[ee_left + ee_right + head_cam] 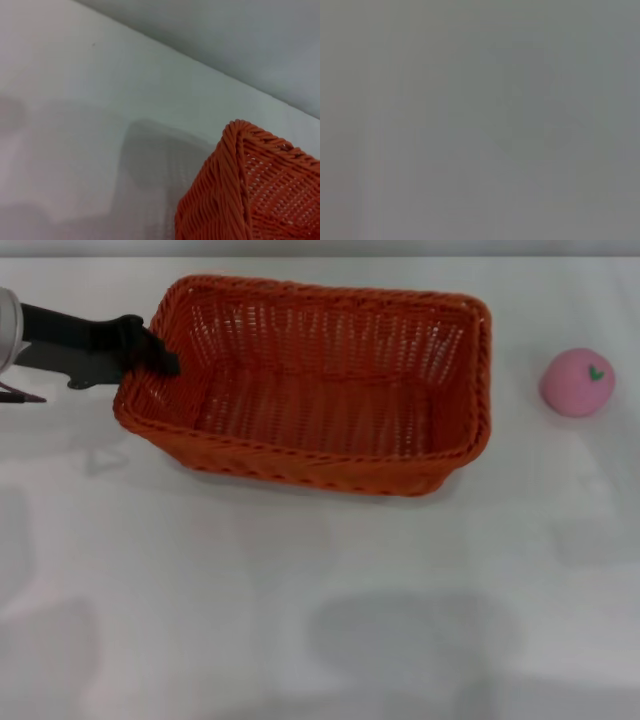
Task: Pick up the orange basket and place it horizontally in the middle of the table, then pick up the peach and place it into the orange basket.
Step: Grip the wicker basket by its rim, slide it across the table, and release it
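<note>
The orange basket (320,390) lies lengthwise across the far middle of the white table (300,590), open side up and with nothing in it. My left gripper (155,352) reaches in from the left, and its black fingers (140,340) are clamped over the basket's left short rim, one tip inside the wall. One braided corner of the orange basket (250,190) shows in the left wrist view. The peach (577,382), pink with a small green leaf mark, rests on the table to the right of the basket, clear of it. My right gripper is out of view.
The table's far edge (200,60) runs behind the basket. The right wrist view shows only a blank grey surface.
</note>
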